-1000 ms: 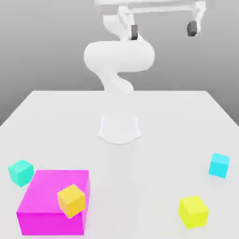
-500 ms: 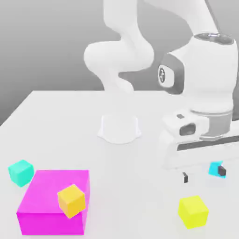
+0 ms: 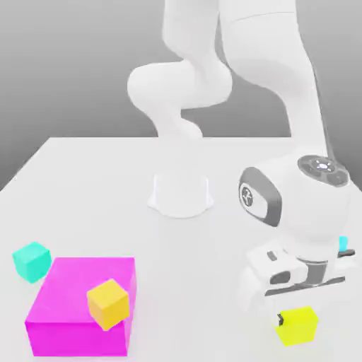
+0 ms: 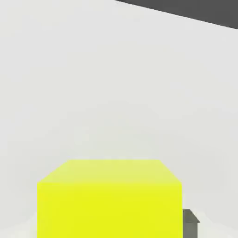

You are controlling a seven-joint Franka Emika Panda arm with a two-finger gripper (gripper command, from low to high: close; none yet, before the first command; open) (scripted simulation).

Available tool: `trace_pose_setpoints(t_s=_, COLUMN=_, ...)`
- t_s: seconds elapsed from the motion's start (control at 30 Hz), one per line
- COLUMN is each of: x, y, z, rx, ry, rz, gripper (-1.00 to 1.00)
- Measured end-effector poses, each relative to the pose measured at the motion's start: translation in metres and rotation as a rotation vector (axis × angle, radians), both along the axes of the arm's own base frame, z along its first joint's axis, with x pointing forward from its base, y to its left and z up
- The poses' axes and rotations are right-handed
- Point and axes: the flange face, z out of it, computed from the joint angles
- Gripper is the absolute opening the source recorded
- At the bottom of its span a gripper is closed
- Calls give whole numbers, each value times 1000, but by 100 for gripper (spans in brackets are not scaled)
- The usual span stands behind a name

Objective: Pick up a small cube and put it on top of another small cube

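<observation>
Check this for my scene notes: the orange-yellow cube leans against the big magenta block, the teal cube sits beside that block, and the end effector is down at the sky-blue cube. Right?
Two things are wrong: the end effector is down at the lemon-yellow cube, not the sky-blue one, as the exterior view shows. The orange-yellow cube rests on top of the magenta block, not against it; the teal cube beside the block stands as stated.

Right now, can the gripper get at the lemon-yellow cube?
Probably yes: the gripper is already down over the lemon-yellow cube, still open, with a finger beside it. Nothing else crowds it on the table.
</observation>
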Motion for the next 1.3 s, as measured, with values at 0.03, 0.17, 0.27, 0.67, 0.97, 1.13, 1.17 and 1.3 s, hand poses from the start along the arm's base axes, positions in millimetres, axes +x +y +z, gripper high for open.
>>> trace_pose_setpoints(t_s=0.03, x=0, y=0, z=11, rx=0, ry=0, rz=0, gripper=-100)
trace_pose_setpoints(t_s=0.17, x=6, y=-5, z=56, rx=10, ry=-18, rz=-15, gripper=-100)
trace_pose_setpoints(t_s=0.27, x=35, y=-74, z=84, rx=5, ry=-75, rz=-153, gripper=-100)
trace_pose_setpoints(t_s=0.67, x=4, y=-354, z=128, rx=-53, ry=-116, rz=-708, gripper=-100)
trace_pose_setpoints(t_s=0.97, x=-98, y=-484, z=131, rx=-36, ry=-82, rz=-1050, gripper=-100)
trace_pose_setpoints(t_s=1.13, x=-152, y=-513, z=115, rx=-5, ry=-22, rz=-1181, gripper=-100)
trace_pose_setpoints(t_s=1.17, x=-154, y=-512, z=111, rx=-1, ry=-12, rz=-1182, gripper=-100)
trace_pose_setpoints(t_s=1.3, x=-152, y=-511, z=98, rx=5, ry=-8, rz=-1177, gripper=-100)
